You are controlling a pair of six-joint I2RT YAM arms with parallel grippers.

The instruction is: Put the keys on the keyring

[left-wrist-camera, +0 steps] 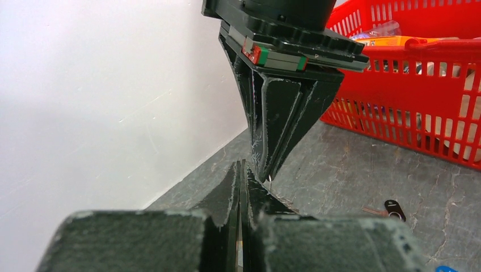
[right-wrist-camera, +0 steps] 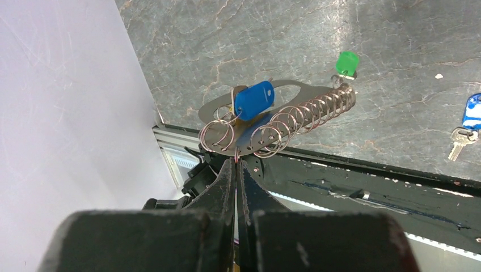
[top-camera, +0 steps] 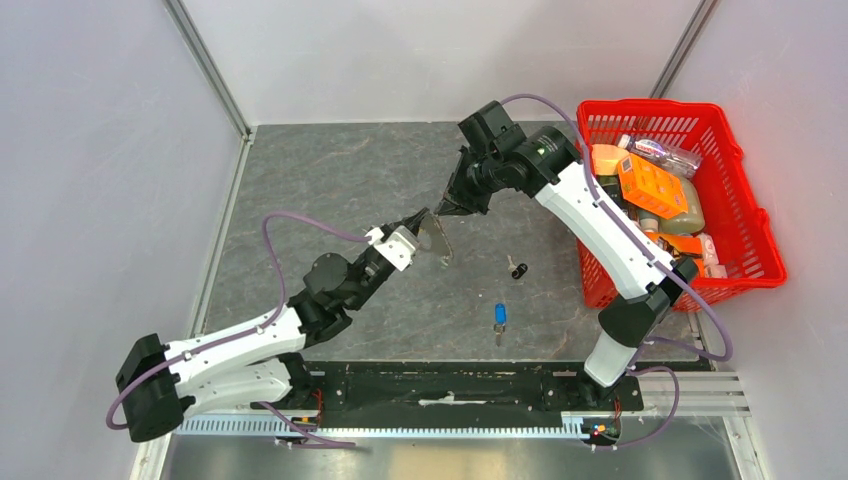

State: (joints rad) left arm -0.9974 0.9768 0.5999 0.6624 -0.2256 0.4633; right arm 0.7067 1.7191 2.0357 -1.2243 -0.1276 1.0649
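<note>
Right pincer grips the keyring; left pincer is closed beside it. A black key and a blue key lie near it.

We list: keyring, polished silver metal, coiled wire; its tag, glossy green plastic; key, smooth blue plastic cap; tabletop, matt grey, marbled; basket, red plastic

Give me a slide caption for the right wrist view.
Shut right gripper pinches the keyring, a blue-capped key already on it.
</note>
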